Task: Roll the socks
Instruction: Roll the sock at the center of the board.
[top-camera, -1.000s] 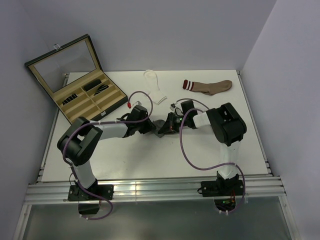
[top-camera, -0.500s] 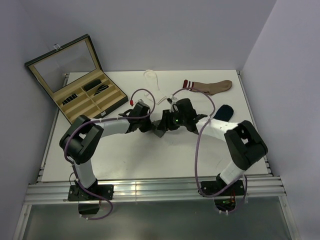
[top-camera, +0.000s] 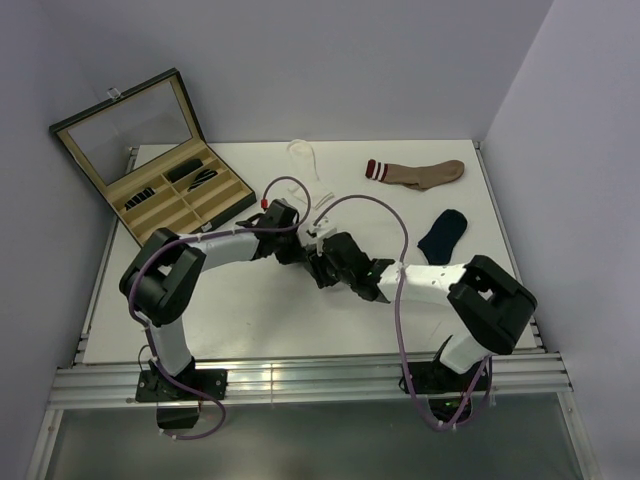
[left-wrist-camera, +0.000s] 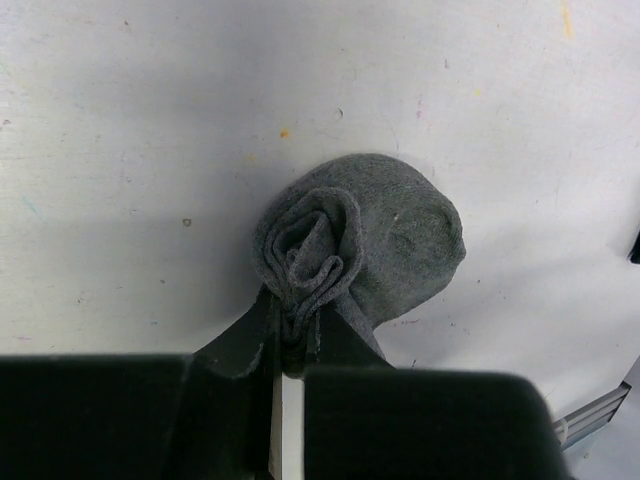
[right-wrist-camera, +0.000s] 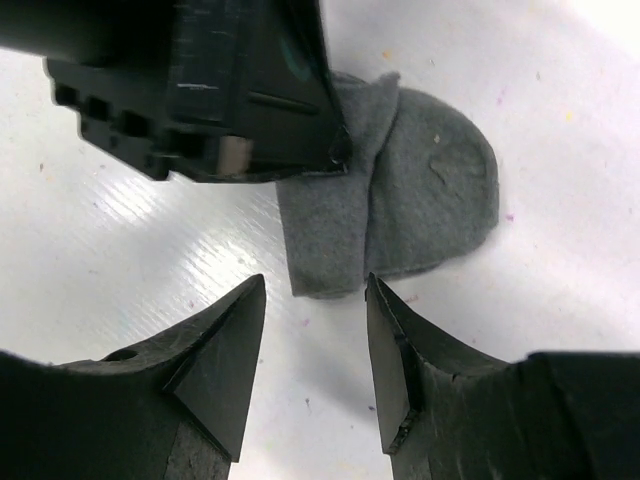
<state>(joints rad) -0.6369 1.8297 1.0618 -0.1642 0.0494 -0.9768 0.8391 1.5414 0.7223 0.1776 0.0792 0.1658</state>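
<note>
A white desk (top-camera: 260, 320) fills the floor of a pale-walled enclosure, its surface flecked with small coloured marks. At its back left corner an open black case (top-camera: 150, 160) rests with its glass lid propped up and tan compartments holding a few dark items too small to make out. The left arm (top-camera: 165, 285) and the right arm (top-camera: 490, 300) both reach inward from the near edge and meet near the middle of the desk, looped by purple cables. A brown sock (top-camera: 420, 173) with a dark red and white striped cuff lies flat near the back edge on the right. Nearer, a navy blue sock (top-camera: 443, 236) lies flat, well apart from both tools and just beyond the right arm's elbow. A white sock (top-camera: 303, 153) lies at the back centre, partly hidden behind the left arm's cable. The dark grey sock (left-wrist-camera: 400, 240) sits at the middle of the desk, where the arms meet, as a compact roll with its coiled end showing in the left wrist view. The left tool (left-wrist-camera: 293, 330) is pressed together on the coiled fabric edge of that roll, pinching it. The right tool (right-wrist-camera: 316, 279) hovers right beside it with its fingers (right-wrist-camera: 225, 350) spread apart, gripping nothing; the grey sock's lower edge lies just past their tips.
</note>
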